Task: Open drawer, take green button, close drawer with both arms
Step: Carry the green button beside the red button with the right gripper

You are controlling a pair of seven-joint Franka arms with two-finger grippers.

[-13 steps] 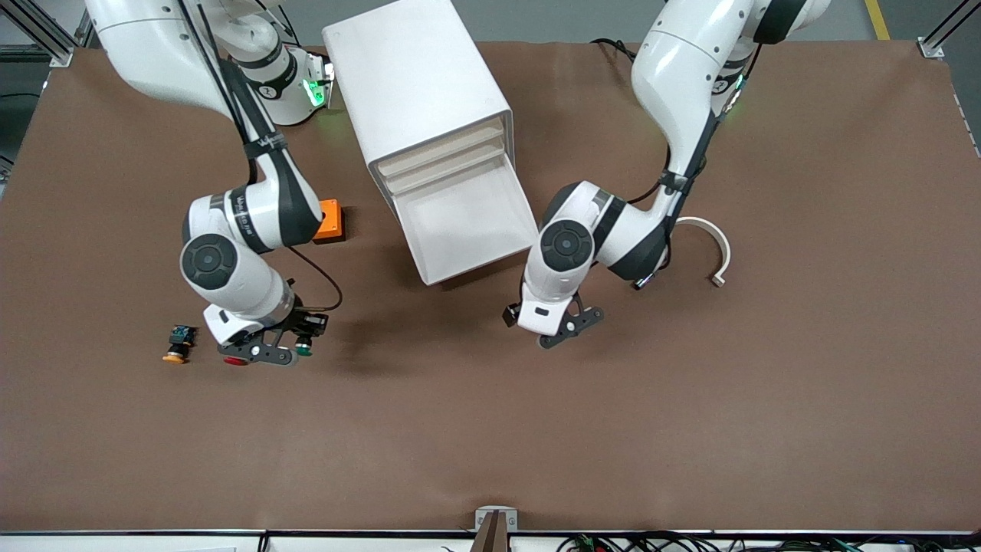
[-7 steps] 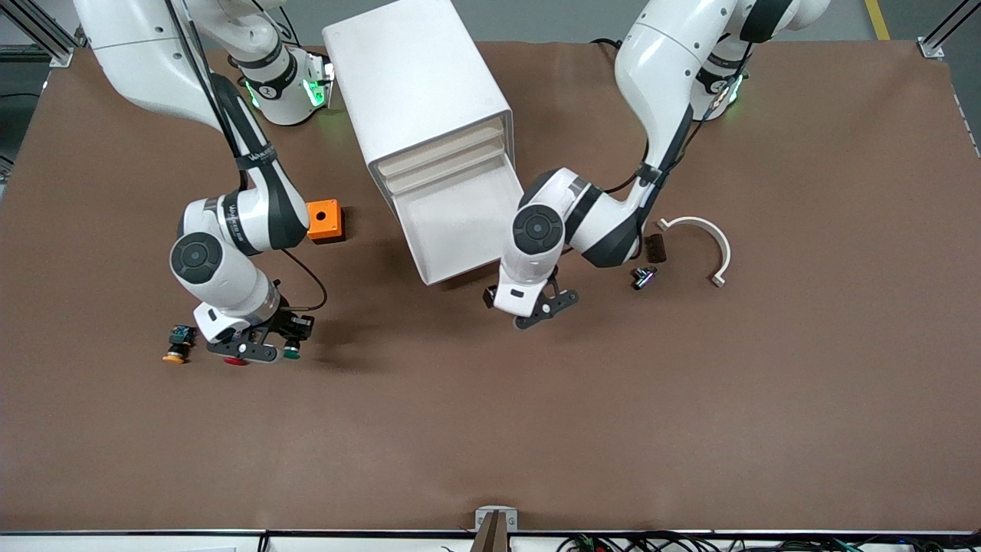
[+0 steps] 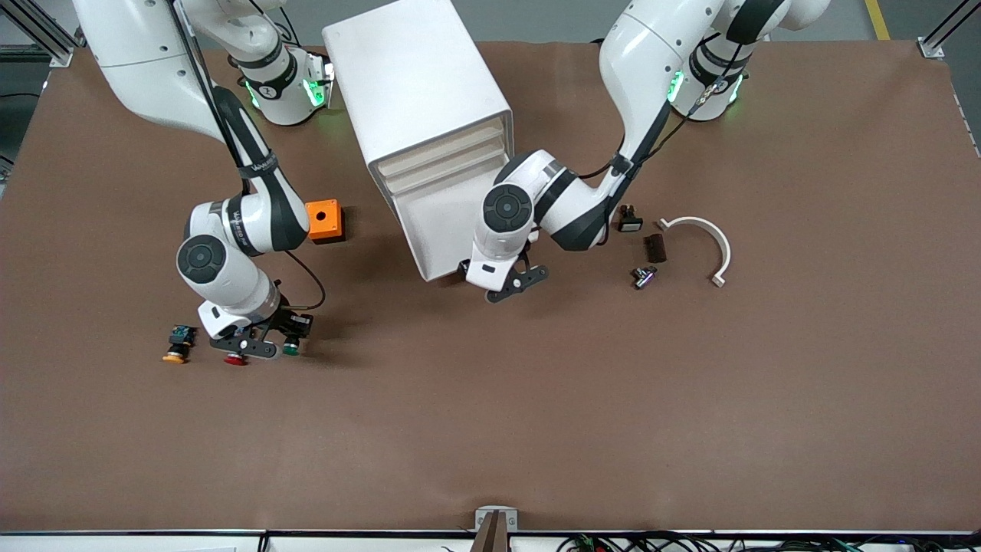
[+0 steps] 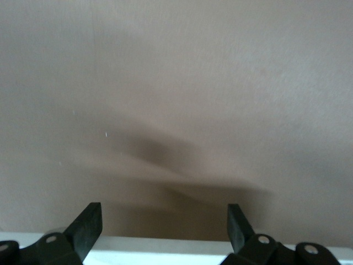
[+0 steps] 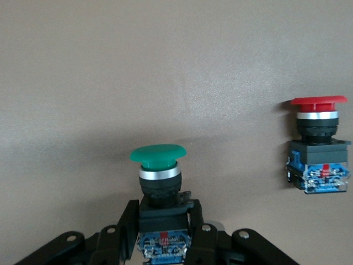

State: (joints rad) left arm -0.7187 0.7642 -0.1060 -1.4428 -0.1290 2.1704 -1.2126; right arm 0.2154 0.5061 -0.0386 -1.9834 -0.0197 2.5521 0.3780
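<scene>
The white cabinet [image 3: 418, 92] stands near the arms' bases. Its lowest drawer [image 3: 448, 226] is pulled out and shows a bare white floor. My left gripper [image 3: 502, 285] is open at the drawer's front corner. In the left wrist view the left gripper [image 4: 162, 218] has its fingers wide apart, with the drawer's white front edge [image 4: 165, 248] just under them. My right gripper [image 3: 282, 337] is low over the table toward the right arm's end, shut on the green-capped button [image 3: 291, 349]. In the right wrist view the right gripper [image 5: 162, 226] clamps the button's [image 5: 159, 165] dark body.
A red-capped button [image 3: 235, 359] [image 5: 321, 144] lies beside the right gripper, and an orange-yellow-capped one [image 3: 177, 346] lies past it. An orange block [image 3: 323, 221] sits by the right forearm. Toward the left arm's end lie a white arc [image 3: 703, 234], a dark block [image 3: 654, 247] and small parts [image 3: 642, 276].
The left arm has swung in from the open table to the drawer's front corner, uncovering small parts by the arc. The right gripper with the green button has shifted slightly.
</scene>
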